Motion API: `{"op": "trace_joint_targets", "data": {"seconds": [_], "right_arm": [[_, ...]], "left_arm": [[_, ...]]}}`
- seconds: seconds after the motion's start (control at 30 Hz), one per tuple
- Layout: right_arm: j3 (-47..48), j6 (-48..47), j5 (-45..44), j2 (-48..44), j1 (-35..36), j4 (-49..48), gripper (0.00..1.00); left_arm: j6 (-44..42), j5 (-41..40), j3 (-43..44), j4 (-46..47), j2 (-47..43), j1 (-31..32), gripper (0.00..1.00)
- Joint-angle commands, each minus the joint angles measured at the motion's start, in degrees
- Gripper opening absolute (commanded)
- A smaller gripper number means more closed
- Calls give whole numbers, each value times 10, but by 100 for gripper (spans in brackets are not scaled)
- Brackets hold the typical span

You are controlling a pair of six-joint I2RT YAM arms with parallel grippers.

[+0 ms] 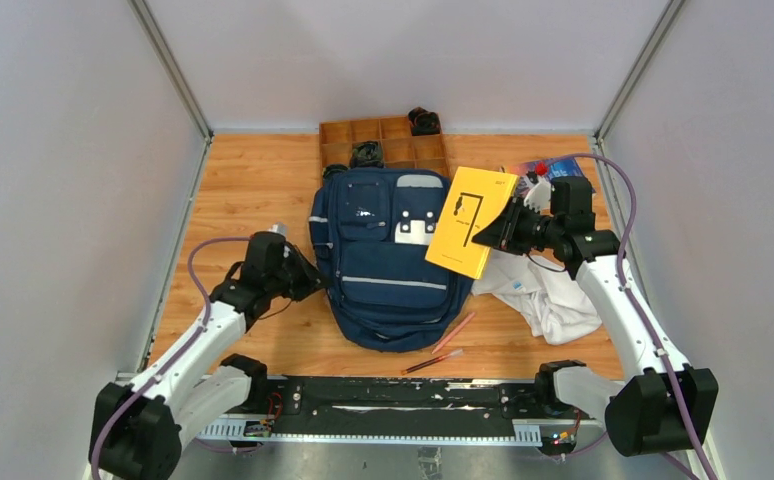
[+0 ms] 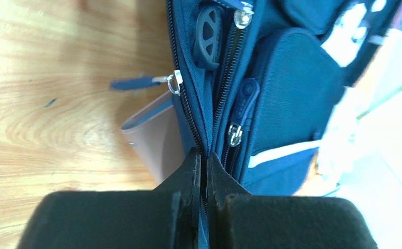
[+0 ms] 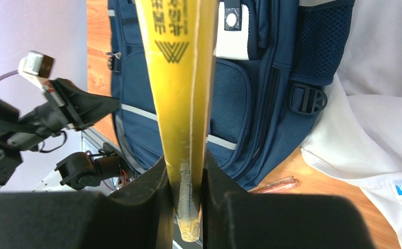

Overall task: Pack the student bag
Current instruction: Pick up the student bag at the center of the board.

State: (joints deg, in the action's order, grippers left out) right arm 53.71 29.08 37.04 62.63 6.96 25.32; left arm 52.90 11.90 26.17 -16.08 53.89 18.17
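Observation:
The student bag [image 1: 388, 255], navy with grey stripes and a pale front patch, lies flat in the middle of the table. My left gripper [image 1: 315, 280] is at its left side. In the left wrist view the gripper [image 2: 204, 158] is shut on the bag's [image 2: 292, 104] zipped edge, with zip pulls [image 2: 235, 134] just beyond the tips. My right gripper [image 1: 493, 235] holds a yellow book [image 1: 471, 222] tilted above the bag's right side. In the right wrist view this gripper [image 3: 186, 166] is shut on the book's [image 3: 181, 78] spine, with the bag [image 3: 261, 78] below.
A white garment [image 1: 543, 290] lies right of the bag. Two pens [image 1: 453, 332] rest by its near edge. A wooden compartment tray [image 1: 383, 140] with dark items stands at the back, and a colourful item [image 1: 553, 168] at the back right. A tan flat piece [image 2: 152, 137] shows under the bag's edge.

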Motion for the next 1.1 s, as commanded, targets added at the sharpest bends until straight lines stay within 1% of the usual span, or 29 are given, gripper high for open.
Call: {"op": "trace_joint_targets", "data": {"seconds": [0.0, 0.1, 0.2, 0.4, 0.47, 0.57, 0.63, 0.7, 0.77, 0.83, 1.07], "right_arm": [[20, -11, 17, -7, -3, -22, 0], [31, -14, 12, -6, -3, -15, 0], [42, -16, 7, -6, -3, -10, 0], [58, -22, -28, -17, -3, 11, 0], [66, -30, -58, -25, -2, 30, 0], [80, -47, -134, -38, -3, 74, 0], [81, -57, -180, -43, -3, 99, 0], [79, -63, -203, -47, -3, 115, 0], [73, -63, -207, -54, -3, 118, 0], [69, -62, -206, -61, -3, 118, 0], [73, -69, -202, -59, -2, 117, 0]], "left_arm": [[10, 17, 90, -5, -63, 0, 0], [24, 15, 146, 1, -79, 3, 0], [30, 10, 201, 26, -71, 12, 0], [22, 14, 281, 136, -2, 59, 0], [18, 15, 310, 157, 23, 72, 0], [-9, 15, 377, 158, 59, 84, 0], [-23, 11, 424, 158, 73, 86, 0], [-35, -1, 456, 158, 78, 86, 0], [-52, -23, 481, 149, 73, 86, 0], [-74, -67, 497, 120, 56, 85, 0], [-120, -221, 492, 42, -66, 80, 0]]}}
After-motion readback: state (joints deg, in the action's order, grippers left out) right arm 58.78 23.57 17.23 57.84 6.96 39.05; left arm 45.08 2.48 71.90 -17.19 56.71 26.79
